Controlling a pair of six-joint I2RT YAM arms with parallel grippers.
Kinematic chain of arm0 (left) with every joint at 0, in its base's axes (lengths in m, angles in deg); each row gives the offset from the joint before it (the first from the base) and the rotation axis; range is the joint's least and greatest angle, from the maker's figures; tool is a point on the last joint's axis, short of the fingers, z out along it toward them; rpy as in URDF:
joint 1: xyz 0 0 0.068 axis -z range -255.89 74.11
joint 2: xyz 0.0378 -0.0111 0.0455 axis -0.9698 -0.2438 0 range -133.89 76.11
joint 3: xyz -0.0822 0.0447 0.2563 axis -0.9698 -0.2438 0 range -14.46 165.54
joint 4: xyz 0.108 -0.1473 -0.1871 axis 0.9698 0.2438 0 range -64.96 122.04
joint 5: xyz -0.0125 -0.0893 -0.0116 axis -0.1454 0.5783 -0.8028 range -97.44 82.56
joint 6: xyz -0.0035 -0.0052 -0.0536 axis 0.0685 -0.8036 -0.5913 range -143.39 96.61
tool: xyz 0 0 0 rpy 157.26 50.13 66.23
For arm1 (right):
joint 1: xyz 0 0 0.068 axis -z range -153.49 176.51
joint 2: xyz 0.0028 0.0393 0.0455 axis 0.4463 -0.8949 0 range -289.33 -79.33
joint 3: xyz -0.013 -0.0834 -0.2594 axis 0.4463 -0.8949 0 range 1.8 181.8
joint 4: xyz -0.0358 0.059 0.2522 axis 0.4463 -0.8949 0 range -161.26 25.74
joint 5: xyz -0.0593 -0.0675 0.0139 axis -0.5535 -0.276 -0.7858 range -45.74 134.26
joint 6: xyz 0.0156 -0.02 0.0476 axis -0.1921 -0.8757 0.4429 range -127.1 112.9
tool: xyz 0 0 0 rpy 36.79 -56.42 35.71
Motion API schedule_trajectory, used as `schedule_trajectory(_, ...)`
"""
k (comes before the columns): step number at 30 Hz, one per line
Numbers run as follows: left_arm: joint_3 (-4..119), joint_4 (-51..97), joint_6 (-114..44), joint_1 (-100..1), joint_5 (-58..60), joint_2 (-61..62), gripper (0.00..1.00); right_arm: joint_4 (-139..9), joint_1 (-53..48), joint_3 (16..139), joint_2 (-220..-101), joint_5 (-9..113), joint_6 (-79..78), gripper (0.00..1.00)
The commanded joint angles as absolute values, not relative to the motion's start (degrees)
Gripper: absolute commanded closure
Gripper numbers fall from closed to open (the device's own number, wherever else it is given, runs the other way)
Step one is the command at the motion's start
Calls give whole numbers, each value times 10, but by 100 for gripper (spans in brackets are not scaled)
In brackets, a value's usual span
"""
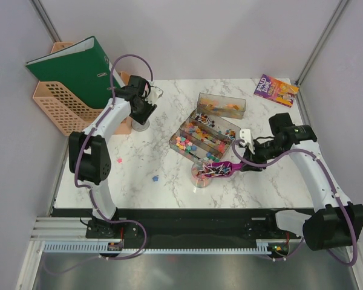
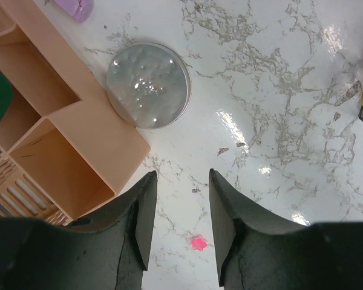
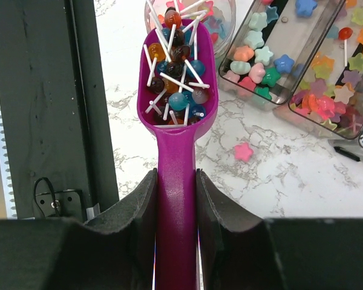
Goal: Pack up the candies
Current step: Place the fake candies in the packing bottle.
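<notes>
My right gripper (image 3: 175, 181) is shut on the handle of the purple scoop (image 3: 176, 90). The scoop is full of small lollipop candies (image 3: 178, 66) and its tip is over the small clear round jar (image 3: 221, 15). The jar (image 1: 202, 175) holds some candies. The clear divided tray (image 1: 206, 136) beside it holds star sweets (image 3: 257, 57) and lollipops. A loose pink star (image 3: 243, 152) lies by the scoop. My left gripper (image 2: 183, 181) is open and empty above a pink star (image 2: 198, 243), near a clear round lid (image 2: 148, 84).
A peach desk organizer (image 2: 60, 151) with a green binder (image 1: 72, 66) stands at the back left. A second clear tray (image 1: 221, 104) with candies is behind the first. A book (image 1: 275, 89) lies back right. A blue star (image 1: 155, 178) lies loose.
</notes>
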State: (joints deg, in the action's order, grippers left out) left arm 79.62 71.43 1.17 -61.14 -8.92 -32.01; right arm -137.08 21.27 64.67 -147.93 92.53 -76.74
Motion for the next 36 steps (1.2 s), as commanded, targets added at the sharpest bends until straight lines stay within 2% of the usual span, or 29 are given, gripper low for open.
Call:
schedule_trajectory(1,792,698,2,-611,-88,-291,53,-1345,194,680,-1487,910,-747,100)
schedule_trajectory(13,800,693,-13,-611,-77,-286,51,-1333,155,730,-1519,842,-727,100)
schedule_trajectory(27,829,692,-27,-613,-54,-295,42,-1377,97,769,-1543,763,-749,100)
schedule_trajectory(28,831,692,-29,-613,-50,-294,40,-1377,93,770,-1542,757,-749,100)
schedule_trajectory(29,836,692,-30,-613,-47,-294,2,-1380,89,776,-1543,752,-749,100)
schedule_trajectory(36,851,692,-45,-613,-28,-290,0,-1401,64,802,-1559,704,-749,100)
